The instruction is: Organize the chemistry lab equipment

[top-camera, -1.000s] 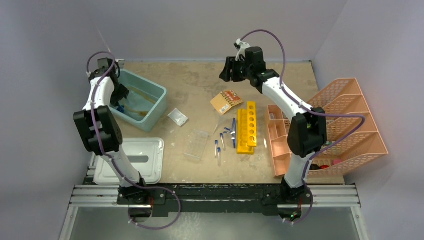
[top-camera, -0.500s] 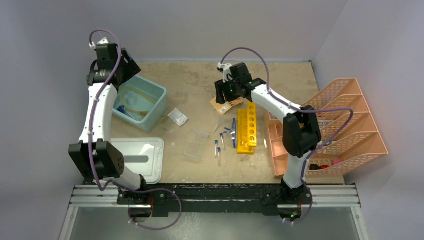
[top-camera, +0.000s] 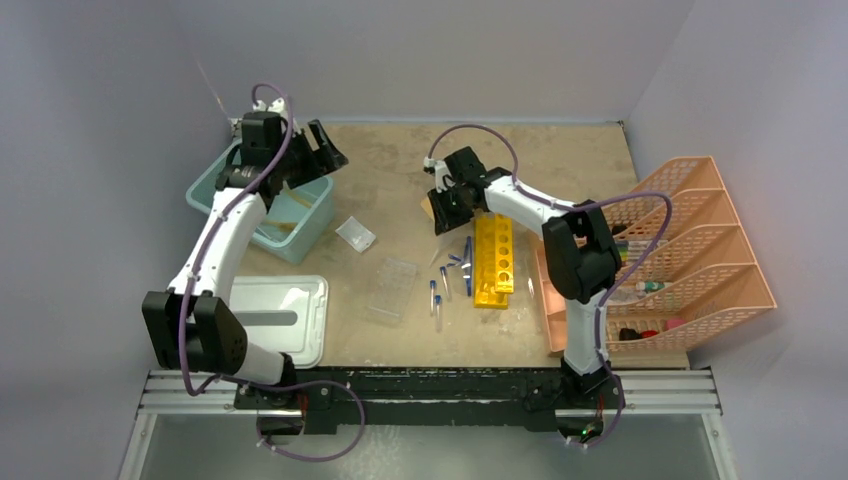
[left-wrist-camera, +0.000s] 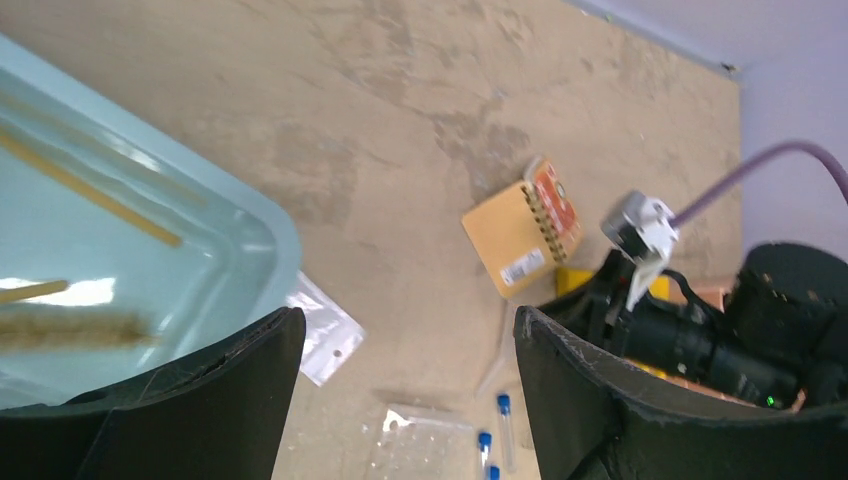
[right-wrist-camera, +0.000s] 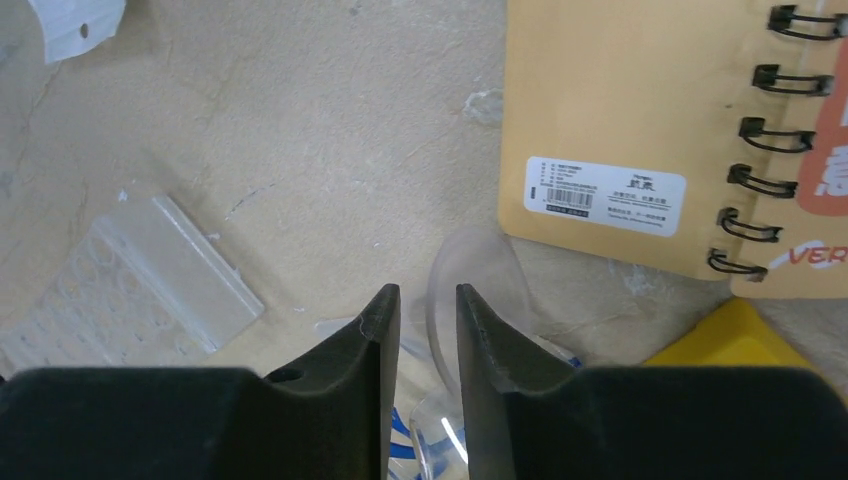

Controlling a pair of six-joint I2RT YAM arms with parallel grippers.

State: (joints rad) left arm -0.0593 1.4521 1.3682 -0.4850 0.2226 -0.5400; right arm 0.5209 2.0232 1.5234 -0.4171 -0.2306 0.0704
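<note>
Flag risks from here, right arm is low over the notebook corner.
1. The right gripper, its jaws barely apart, hangs over the thin clear funnel beside the notebook; it may slip off the rim or snag the notebook instead.
2. Loose tubes lie close by; a nudge could roll them.

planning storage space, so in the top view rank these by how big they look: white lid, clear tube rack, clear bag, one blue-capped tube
1. white lid
2. clear tube rack
3. clear bag
4. blue-capped tube
</note>
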